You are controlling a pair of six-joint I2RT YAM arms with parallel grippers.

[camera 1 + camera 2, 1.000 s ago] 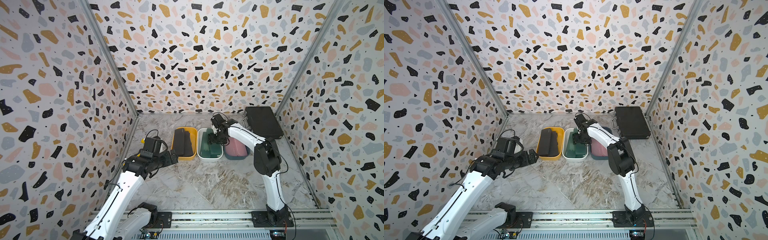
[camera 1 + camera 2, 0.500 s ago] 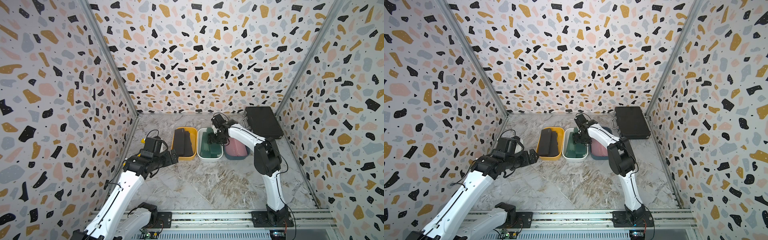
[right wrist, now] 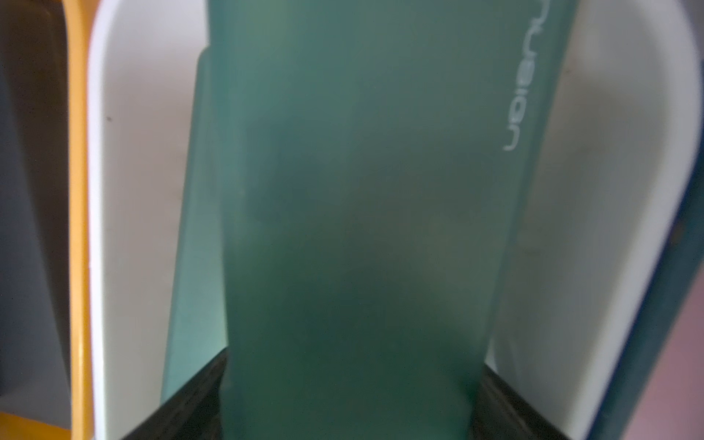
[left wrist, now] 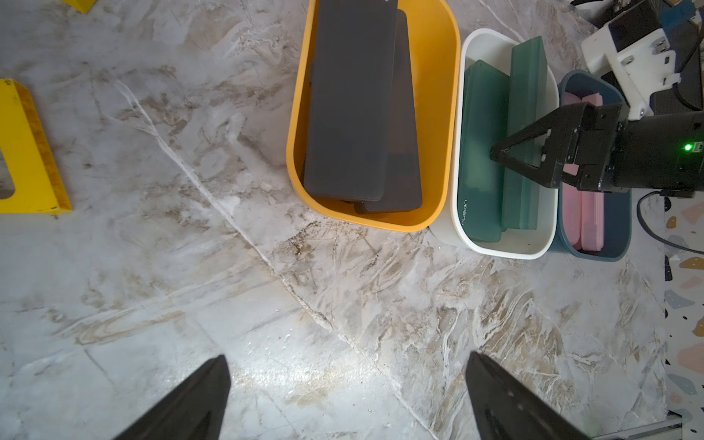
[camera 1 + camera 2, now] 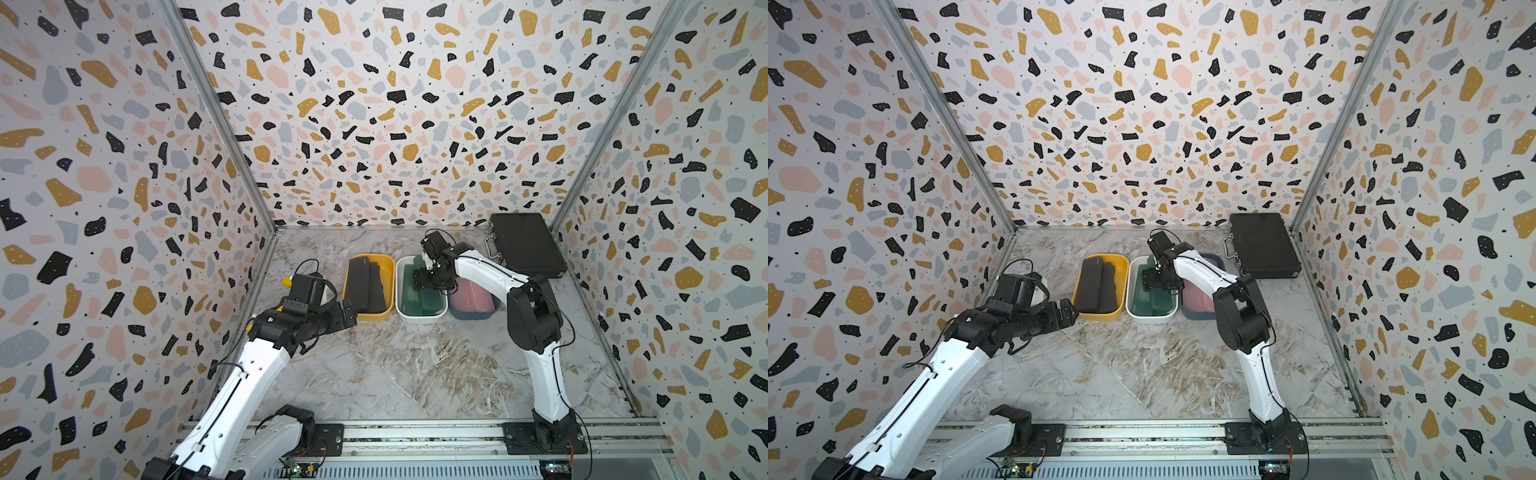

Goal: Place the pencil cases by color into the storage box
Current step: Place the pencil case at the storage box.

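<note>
Top views, setting: a marble-patterned tabletop point(image 5: 415, 365) is boxed in by terrazzo-print walls point(image 5: 395, 104). A hard black briefcase point(image 5: 525, 245) lies flat in the far right corner.
Top views, bins: three rounded oblong tubs stand side by side: the yellow bin point(image 5: 389, 270), the white bin point(image 5: 419, 319) and the blue bin point(image 5: 473, 316).
Top views, cases: matte black pencil cases point(image 5: 363, 286) lie in the yellow bin, frosted green pencil cases point(image 5: 428, 301) in the white bin and pink pencil cases point(image 5: 473, 297) in the blue bin.
Top views, arms: the right gripper point(image 5: 1150, 282) dips into the white bin. The left gripper point(image 5: 1069, 311) hangs near the yellow bin's near corner.
Left wrist, pincer: the left gripper point(image 4: 346, 358) has its two dark wedge fingers spread wide over bare tabletop, with nothing between them.
Left wrist, contents: two slab-like black pencil cases point(image 4: 350, 99) overlap. One of the green pencil cases point(image 4: 482, 152) lies flat with pale lettering, and another is tilted on its long edge beside it. The right gripper point(image 4: 495, 154) reaches over them.
Left wrist, edge: a yellow block point(image 4: 26, 152) sits well apart from the bins.
Right wrist, case: a translucent, smooth case from the green pencil cases point(image 3: 350, 190) runs lengthwise through the frame, inside the glossy white bin point(image 3: 141, 190).
Right wrist, pincer: black fingers point(image 3: 183, 404) of the right gripper point(image 3: 348, 400) flank that case on both sides. Whether they press it or stand just clear cannot be told.
</note>
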